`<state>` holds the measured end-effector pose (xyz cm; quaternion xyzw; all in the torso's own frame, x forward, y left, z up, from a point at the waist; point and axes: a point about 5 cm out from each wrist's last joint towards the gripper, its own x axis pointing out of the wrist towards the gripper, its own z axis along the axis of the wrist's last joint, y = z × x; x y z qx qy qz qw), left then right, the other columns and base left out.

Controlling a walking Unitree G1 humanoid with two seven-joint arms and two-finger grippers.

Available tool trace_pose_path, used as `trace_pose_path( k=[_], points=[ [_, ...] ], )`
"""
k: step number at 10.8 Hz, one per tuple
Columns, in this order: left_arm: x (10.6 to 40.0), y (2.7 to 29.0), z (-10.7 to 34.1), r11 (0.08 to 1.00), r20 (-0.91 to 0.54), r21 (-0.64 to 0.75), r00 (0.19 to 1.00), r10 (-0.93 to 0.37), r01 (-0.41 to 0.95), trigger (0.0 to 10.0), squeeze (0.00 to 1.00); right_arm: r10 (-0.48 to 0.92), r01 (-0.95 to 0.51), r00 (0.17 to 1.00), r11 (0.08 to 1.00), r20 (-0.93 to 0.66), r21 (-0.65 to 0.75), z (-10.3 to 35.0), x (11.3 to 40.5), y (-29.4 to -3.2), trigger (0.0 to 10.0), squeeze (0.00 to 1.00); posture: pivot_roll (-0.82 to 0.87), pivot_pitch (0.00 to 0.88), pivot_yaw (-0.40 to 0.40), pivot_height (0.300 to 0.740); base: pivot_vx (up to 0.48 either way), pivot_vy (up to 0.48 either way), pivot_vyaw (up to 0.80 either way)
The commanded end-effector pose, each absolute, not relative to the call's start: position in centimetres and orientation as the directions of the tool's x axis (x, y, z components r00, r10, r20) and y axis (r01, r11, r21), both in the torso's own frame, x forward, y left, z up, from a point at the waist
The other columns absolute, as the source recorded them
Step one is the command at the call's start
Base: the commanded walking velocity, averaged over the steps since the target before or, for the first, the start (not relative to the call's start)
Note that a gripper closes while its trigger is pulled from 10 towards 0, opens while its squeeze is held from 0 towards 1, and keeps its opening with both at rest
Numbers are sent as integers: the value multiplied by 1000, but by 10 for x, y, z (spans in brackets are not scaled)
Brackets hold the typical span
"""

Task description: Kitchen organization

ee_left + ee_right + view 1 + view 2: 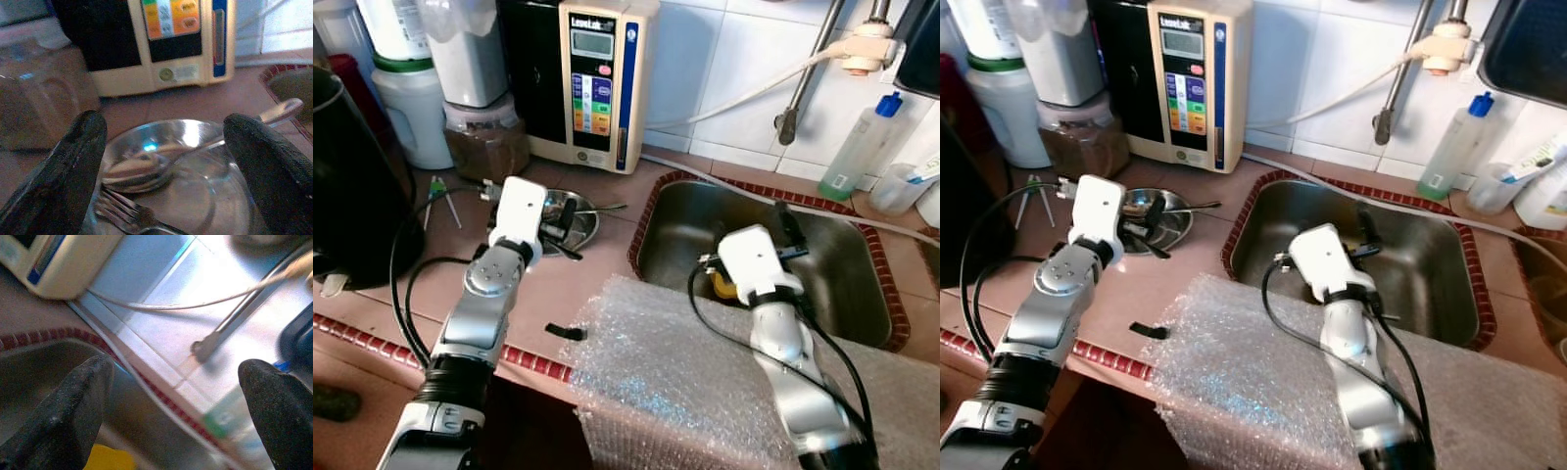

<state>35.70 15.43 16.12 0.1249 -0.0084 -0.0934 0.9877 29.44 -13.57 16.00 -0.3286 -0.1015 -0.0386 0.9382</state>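
My left end effector [161,161], fingers spread and holding nothing, hovers just above the steel bowl [195,196] on the counter [578,284] beside the sink [862,294], where the spoon [161,164] lies crosswise between them, handle toward the sink; my right, also spread, hangs over the sink.

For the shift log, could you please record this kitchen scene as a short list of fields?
Setting: tiled counter with a steel sink
Left gripper: open, poised over a steel bowl holding a spoon and a fork
Right gripper: open, above the sink, holding nothing
In sink: a yellow object, partly hidden
Behind bowl: water ionizer
Counter front: bubble wrap
By the sink: clear bottle with blue cap
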Motion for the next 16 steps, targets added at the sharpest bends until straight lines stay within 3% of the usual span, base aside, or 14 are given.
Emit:
trace_pose_path(
  k=[1, 2, 3, 4, 5, 6, 8, 12, 14, 16],
  points=[
    [359, 148, 162, 943, -17, 260, 978, -210, 207, 10000, 1000, 14, 148, 970, 763, 244, -629, 173, 290, -127, 10000, 733, 162, 0, -64, 740, 0, 0, 0],
    [359, 144, 160, 938, -29, 269, 975, -220, 220, 10000, 914, 37, 102, 975, 800, 219, -591, 181, 287, -115, 10000, 196, 157, 0, -59, 740, 0, 0, 0],
    [359, 139, 158, 935, -36, 259, 970, -240, 241, 10000, 753, 19, 69, 985, 871, 173, -487, 188, 292, -111, 10000, 98, 151, 0, -58, 740, 0, 0, 0],
    [360, 133, 158, 923, -36, 278, 964, -265, 264, 10000, 188, 17, 35, 991, 922, 132, -385, 186, 299, -109, 10000, 27, 151, 0, -58, 740, 0, 0, 0],
    [361, 131, 158, 922, -33, 277, 961, -274, 272, 10000, 0, 17, 17, 996, 932, 91, -363, 179, 301, -112, 10000, 0, 151, 0, -58, 740, 0, 0, 0],
    [362, 128, 160, 909, -20, 304, 956, -293, 285, 10000, 0, 4, -17, 999, 966, -52, -259, 156, 302, -131, 10000, 0, 154, 0, -56, 740, 0, 0, 0],
    [363, 124, 164, 869, 19, 402, 946, -323, 289, 10000, 0, -8, -29, 984, 978, -178, -205, 131, 296, -158, 10000, 0, 143, 0, -49, 740, 0, 0, 0],
    [372, 104, 172, 869, 68, 378, 927, -369, 319, 10000, 0, 179, -205, 957, 974, -229, -94, 118, 277, -131, 10000, 0, 126, 0, -46, 740, 0, 0, 0],
    [365, 84, 180, 838, 143, 413, 884, -446, 356, 10000, 0, 202, -229, 950, 969, -237, -94, 116, 275, -128, 10000, 0, 126, 0, -44, 740, 0, 0, 0],
    [356, 68, 167, 788, 107, 440, 846, -522, 431, 10000, 0, 214, -243, 947, 965, -241, -96, 115, 275, -128, 10000, 0, 125, 0, -47, 740, 0, 0, 0]
  ],
)
